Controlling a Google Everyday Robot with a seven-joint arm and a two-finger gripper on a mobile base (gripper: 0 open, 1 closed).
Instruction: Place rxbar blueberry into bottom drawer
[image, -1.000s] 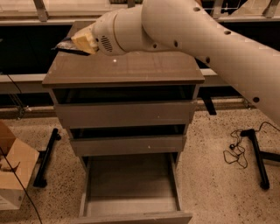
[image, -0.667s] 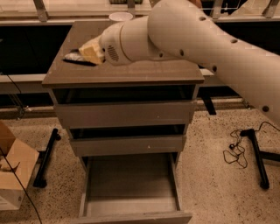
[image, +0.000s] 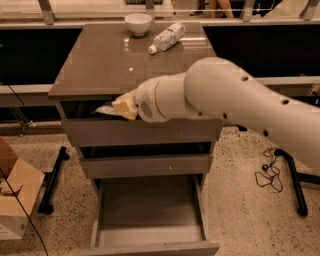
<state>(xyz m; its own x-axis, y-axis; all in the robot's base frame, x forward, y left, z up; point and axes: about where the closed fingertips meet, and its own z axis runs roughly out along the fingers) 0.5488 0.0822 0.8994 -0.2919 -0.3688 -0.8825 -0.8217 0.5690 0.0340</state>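
My gripper hangs in front of the cabinet's top-left edge, at the height of the top drawer's front. It is shut on the rxbar blueberry, whose crinkly wrapper sticks out to the left of the yellowish fingers. The bottom drawer is pulled open below, and its plain grey tray shows with nothing in it. The gripper is well above the tray, over its left part. My white arm crosses the right side of the cabinet's front.
A white bowl and a white plastic bottle lying on its side are at the back of the cabinet top. A cardboard box stands on the floor at the left. Black stand legs and cables flank the cabinet.
The arm has come down and forward from over the cabinet top's left side to in front of the top drawer, still holding the bar.
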